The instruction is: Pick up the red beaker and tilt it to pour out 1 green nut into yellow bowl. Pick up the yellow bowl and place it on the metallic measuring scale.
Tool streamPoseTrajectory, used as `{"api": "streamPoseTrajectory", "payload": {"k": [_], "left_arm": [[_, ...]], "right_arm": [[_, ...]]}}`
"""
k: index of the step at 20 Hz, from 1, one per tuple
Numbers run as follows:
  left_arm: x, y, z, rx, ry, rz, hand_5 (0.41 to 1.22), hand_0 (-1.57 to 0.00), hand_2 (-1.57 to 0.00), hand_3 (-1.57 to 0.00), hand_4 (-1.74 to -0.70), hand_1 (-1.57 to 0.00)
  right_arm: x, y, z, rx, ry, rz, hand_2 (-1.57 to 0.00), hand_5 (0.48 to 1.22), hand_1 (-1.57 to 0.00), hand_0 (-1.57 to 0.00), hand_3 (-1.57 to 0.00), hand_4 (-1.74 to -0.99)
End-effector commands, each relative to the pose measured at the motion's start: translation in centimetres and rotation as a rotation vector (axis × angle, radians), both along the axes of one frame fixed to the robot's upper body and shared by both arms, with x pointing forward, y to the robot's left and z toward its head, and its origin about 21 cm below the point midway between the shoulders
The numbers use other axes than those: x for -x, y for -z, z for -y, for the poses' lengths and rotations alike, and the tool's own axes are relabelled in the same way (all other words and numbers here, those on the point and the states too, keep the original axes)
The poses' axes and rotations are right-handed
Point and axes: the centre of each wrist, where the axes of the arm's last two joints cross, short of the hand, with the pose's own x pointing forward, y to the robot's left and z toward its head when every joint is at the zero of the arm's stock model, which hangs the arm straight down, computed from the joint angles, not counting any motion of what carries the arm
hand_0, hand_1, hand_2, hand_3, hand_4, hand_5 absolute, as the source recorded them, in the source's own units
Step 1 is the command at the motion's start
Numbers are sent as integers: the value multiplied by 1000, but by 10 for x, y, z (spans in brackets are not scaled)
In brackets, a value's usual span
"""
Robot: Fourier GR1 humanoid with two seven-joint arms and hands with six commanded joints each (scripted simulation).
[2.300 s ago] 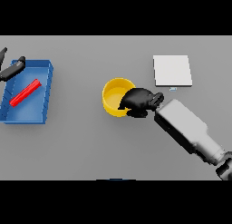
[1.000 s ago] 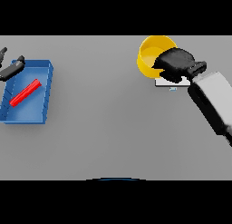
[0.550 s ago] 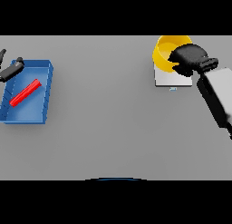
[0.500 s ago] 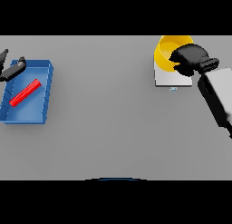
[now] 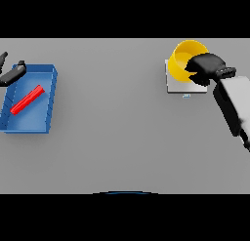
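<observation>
— Where's your yellow bowl (image 5: 181, 59)?

— Far right of the grey table (image 5: 117, 137), over the metallic scale (image 5: 178, 86); whether it rests on the plate, you can't tell. Your right hand (image 5: 205, 67) has its fingers curled round the bowl's near rim.

— And the red beaker (image 5: 27, 100)?

— Lying on its side in the blue tray (image 5: 46, 108), far left. Your left hand (image 5: 12, 75) shows at the tray's far left corner, holding nothing; fingers can't be made out.

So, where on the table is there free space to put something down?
The wide grey stretch between the blue tray and the scale is bare, as is the near edge. The far right is crowded: right hand, yellow bowl.
</observation>
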Motion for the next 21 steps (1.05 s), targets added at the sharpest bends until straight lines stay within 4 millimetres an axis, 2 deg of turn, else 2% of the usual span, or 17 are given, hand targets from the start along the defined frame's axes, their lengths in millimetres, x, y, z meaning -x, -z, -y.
{"api": "streamPoseTrajectory", "payload": {"k": [1, 2, 3, 4, 5, 6, 7, 9, 10, 12, 16, 21], "left_arm": [[0, 2, 2, 2, 8, 4, 788, 1, 1, 1, -845, 1], [-2, 1, 1, 0, 1, -1, 783, 1, 1, 1, -844, 1], [-1, 2, 2, -3, 0, 0, 780, 1, 1, 1, -842, 1], [-1, 1, 1, -1, 2, -1, 779, 1, 1, 1, -838, 1], [0, 2, -1, 1, 4, -7, 775, 1, 1, 1, -836, 1], [-1, -1, -1, 1, 2, -6, 773, 1, 1, 1, -837, 1], [2, 2, -1, 1, 11, -5, 774, 1, 1, 1, -836, 1], [2, 1, -1, 4, 6, -7, 768, 1, 1, 1, -835, 1], [2, 5, 3, 14, 11, -4, 764, 1, 1, 1, -839, 1], [1, 4, -1, 16, 11, -1, 760, 1, 1, 1, -837, 1], [1, 0, 0, 5, 2, 3, 752, 1, 1, 1, -835, 1], [2, 4, 3, 15, 13, -5, 760, 1, 1, 1, -833, 1]], "right_arm": [[-1, 2, 1, 6, 5, -7, -1382, 1221, -1571, -1571, -1417, -1741], [-1, 2, -2, 4, 4, -5, -1374, 1221, -1571, -1571, -1448, -1741], [0, 4, 1, 1, 0, -12, -1404, 1221, -1571, -1571, -1376, -1741], [0, 6, 1, 2, 11, -18, -1437, 1221, -1496, -1565, -1249, -1741], [0, 5, 3, 6, 10, -28, -1343, 1221, -1428, -1558, -1110, -1682], [0, 6, 2, 3, 20, -30, -1178, 1145, -1285, -1471, -959, -1632], [-1, 7, 0, -12, 30, -34, -1007, 1074, -1125, -1335, -816, -1592], [-2, 3, 0, -40, 49, -52, -708, 965, -811, -946, -576, -1535], [-3, -1, 2, -47, 53, -58, -579, 923, -673, -757, -476, -1513], [-2, 3, 2, -53, 60, -79, -376, 863, -459, -484, -318, -1485], [-2, 3, 2, -17, 53, -85, -153, 817, -194, -198, -131, -1435], [-1, 3, 1, 7, 64, -112, -50, 779, -63, -64, -42, -1390]]}}
